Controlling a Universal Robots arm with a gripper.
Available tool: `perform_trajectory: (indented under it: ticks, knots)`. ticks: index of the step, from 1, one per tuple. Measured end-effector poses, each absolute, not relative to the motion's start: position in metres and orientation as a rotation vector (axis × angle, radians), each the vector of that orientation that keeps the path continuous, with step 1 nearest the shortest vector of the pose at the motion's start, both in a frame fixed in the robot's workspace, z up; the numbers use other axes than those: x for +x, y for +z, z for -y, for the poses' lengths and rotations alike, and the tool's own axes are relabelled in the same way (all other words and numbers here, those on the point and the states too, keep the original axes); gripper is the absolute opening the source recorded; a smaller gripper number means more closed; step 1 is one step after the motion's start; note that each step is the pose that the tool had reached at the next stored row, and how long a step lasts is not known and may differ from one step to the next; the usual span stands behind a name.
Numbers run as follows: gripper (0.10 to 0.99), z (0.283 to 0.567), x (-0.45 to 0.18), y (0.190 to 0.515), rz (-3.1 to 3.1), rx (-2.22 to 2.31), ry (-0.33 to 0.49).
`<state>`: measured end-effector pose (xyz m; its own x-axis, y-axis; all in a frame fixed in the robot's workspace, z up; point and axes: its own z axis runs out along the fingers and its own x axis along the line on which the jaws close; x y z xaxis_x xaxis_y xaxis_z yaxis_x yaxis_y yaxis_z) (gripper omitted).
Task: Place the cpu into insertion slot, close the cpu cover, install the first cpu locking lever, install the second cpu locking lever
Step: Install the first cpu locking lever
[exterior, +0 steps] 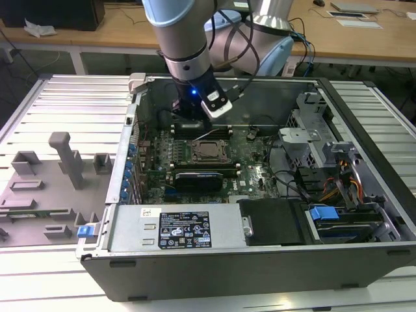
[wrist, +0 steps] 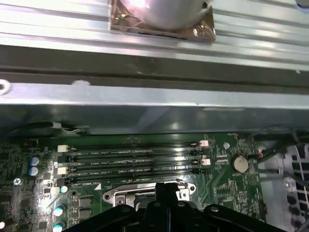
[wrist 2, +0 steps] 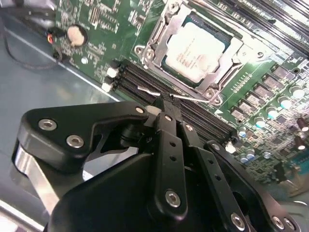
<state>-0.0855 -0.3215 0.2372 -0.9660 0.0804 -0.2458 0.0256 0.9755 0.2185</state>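
Already seated, upper centre of the second wrist view: cpu, cover down around it. End effector pinched narrow, gripping nothing, tip just beside a lever. Probably first-lever step; calls for steady downward push.

This is a robotics lab or test workshop. An open computer case lies on a ribbed aluminium table, with its green motherboard bared. A robot arm reaches down into the case from above. Beside the case, at the exterior view's left, sits a grey plate of moulded holders. Behind the case stand plain wooden desks, and cables hang off one desk edge.
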Motion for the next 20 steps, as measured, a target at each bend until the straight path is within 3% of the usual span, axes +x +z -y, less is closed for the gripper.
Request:
perform_trajectory:
  ticks: [4, 20]
  knots:
    - [0.106, 0.318, -0.085, 0.233, -2.872, 0.099, 0.271]
    - [0.106, 0.304, -0.082, 0.224, -2.863, 0.195, 0.257]
